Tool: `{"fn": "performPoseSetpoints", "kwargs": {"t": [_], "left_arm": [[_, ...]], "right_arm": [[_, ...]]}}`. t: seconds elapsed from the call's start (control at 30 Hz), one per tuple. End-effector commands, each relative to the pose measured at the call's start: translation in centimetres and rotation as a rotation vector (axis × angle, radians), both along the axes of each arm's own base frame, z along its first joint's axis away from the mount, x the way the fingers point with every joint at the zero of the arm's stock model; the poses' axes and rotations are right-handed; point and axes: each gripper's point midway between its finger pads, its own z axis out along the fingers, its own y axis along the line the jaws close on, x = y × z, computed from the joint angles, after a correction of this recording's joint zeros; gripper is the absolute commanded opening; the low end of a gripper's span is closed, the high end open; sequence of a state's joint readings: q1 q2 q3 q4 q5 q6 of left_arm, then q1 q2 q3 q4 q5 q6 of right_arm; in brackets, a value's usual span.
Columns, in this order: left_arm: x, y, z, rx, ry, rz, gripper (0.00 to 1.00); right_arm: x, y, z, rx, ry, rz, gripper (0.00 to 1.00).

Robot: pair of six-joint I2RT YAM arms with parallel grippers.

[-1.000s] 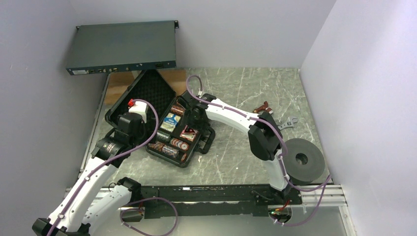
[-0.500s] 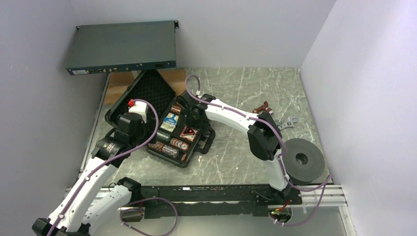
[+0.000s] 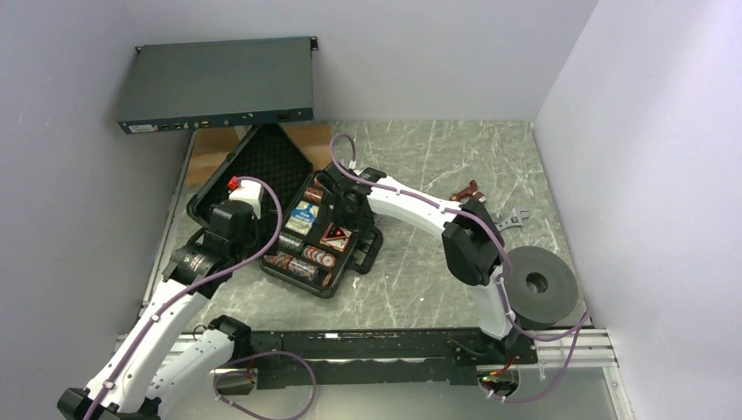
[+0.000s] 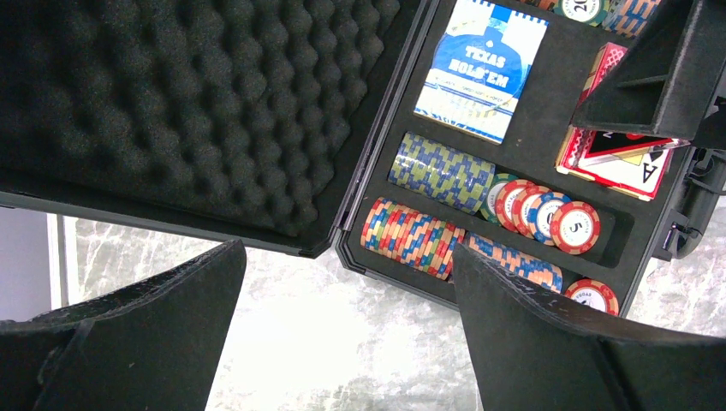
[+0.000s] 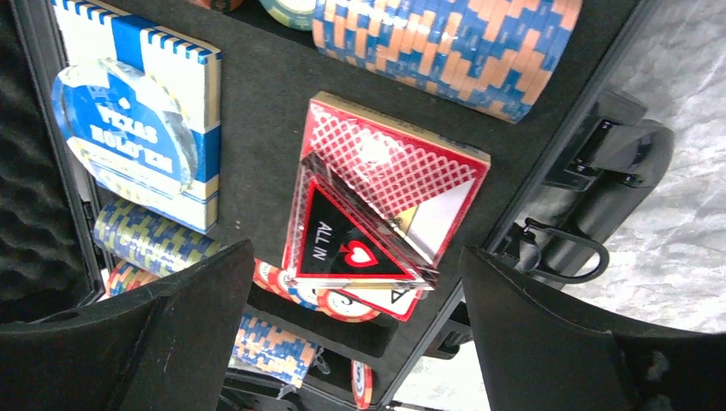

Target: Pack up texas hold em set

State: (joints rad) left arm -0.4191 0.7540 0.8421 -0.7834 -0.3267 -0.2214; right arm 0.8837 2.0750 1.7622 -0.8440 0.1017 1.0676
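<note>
I saw the case [image 4: 548, 145] as a black hard-plastic rectangle lying open on the grey, veined table [image 3: 437, 166]. Its lid was tipped back to the left and lined with bumpy egg-crate foam [image 4: 197, 103]. The base held a matte black insert cut into recesses.

In one recess the glossy blue-and-yellow card box [image 4: 481, 68] lay flat, printed TEXAS HOLD'EM. Beside it the red card box [image 5: 385, 171], lattice-patterned, sat askew with a clear triangular plaque [image 5: 342, 244] reading ALL IN on top of it. Rolls of striped chips [image 4: 441, 171] lay on their sides in the troughs, yellow-green with blue in one and orange with blue in another. At the end of one roll, loose chips [image 4: 548, 218] leaned on edge, showing round red-and-white faces.

My left gripper [image 4: 347, 257] hung over the case's near corner, jaws spread wide and holding nothing. My right gripper [image 5: 355, 253] hovered above the red card box, its fingers wide apart on either side and touching nothing.

A flat dark-grey metal rack unit [image 3: 219, 83] sat at the back left, and a red-handled wrench [image 3: 490, 206] lay to the right.
</note>
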Motion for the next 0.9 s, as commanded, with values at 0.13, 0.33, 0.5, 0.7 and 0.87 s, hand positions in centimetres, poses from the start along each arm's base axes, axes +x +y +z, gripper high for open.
{"fn": "performPoseSetpoints", "kwargs": {"t": [0.13, 0.33, 0.5, 0.7, 0.87], "left_arm": [[0.4, -0.1, 1.3, -0.016, -0.042, -0.007, 0.97], [0.4, -0.2, 1.1, -0.014, -0.036, -0.009, 0.97], [0.5, -0.2, 1.1, -0.012, -0.034, -0.007, 0.97], [0.5, -0.2, 1.0, -0.008, -0.029, -0.006, 0.97], [0.5, -0.1, 1.2, -0.01, -0.04, -0.004, 0.97]], "right_arm": [[0.9, -1.1, 4.6, 0.032, -0.152, 0.077, 0.94], [2.5, -2.2, 7.4, 0.008, -0.279, 0.153, 0.94], [4.0, -3.3, 7.3, -0.052, -0.368, 0.221, 0.95], [5.6, -5.0, 6.9, -0.109, -0.375, 0.266, 0.99], [8.6, -7.4, 7.6, 0.055, -0.37, 0.215, 0.94]]}}
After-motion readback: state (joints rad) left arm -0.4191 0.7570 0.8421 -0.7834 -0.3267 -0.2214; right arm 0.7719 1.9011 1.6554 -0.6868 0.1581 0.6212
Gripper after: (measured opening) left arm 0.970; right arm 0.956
